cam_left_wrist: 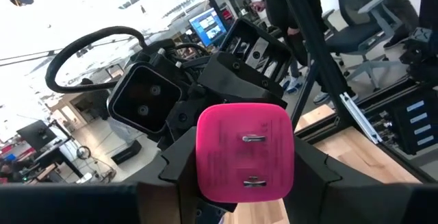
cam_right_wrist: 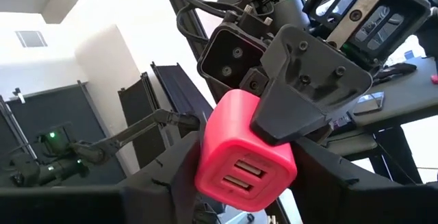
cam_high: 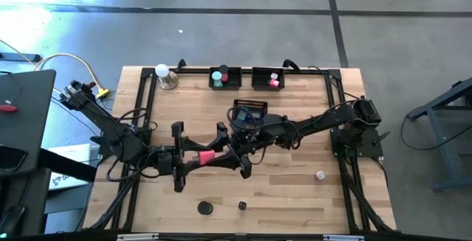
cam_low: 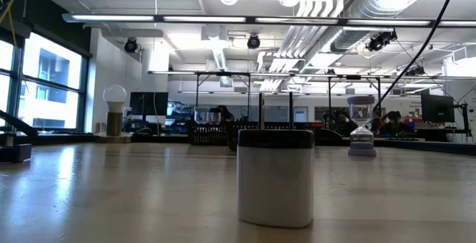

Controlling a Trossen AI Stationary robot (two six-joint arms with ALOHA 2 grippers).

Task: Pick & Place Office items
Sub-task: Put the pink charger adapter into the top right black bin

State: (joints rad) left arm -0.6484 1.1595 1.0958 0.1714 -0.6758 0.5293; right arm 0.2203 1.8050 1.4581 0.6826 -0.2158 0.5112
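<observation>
A pink-red cube point(cam_high: 206, 156) with two metal prongs on one face point(cam_left_wrist: 246, 159) and two slots on the opposite face point(cam_right_wrist: 243, 172) hangs above the middle of the table, between my two grippers. My left gripper point(cam_high: 193, 158) comes at it from the table's left and my right gripper point(cam_high: 225, 155) from the right; only the left is shut on it. A black disc point(cam_high: 205, 208), a small black piece point(cam_high: 242, 205) and a small pale piece point(cam_high: 320, 175) lie on the near part of the table. Neither gripper shows in the low view. My left gripper pinches the cube between its two fingers; one finger point(cam_right_wrist: 294, 104) lies on a side face point(cam_right_wrist: 236, 118) beside the slotted face. The fingers lie about level, coming from the table's left. The cube is lifted clear of the table. My right gripper has its two fingers point(cam_right_wrist: 171, 176) open around the cube point(cam_right_wrist: 212, 162), coming about level from the table's right. The slotted face looks back along its fingers. I cannot tell how far back the cube reaches.
Two black mesh trays point(cam_high: 225, 77) point(cam_high: 267, 77) with small pieces stand at the far edge, and a third point(cam_high: 249, 110) lies partly under my right arm. A white ball on a metal base point(cam_high: 164, 74) stands at the far left. A white block with a black top and two metal prongs stands close in the low view.
</observation>
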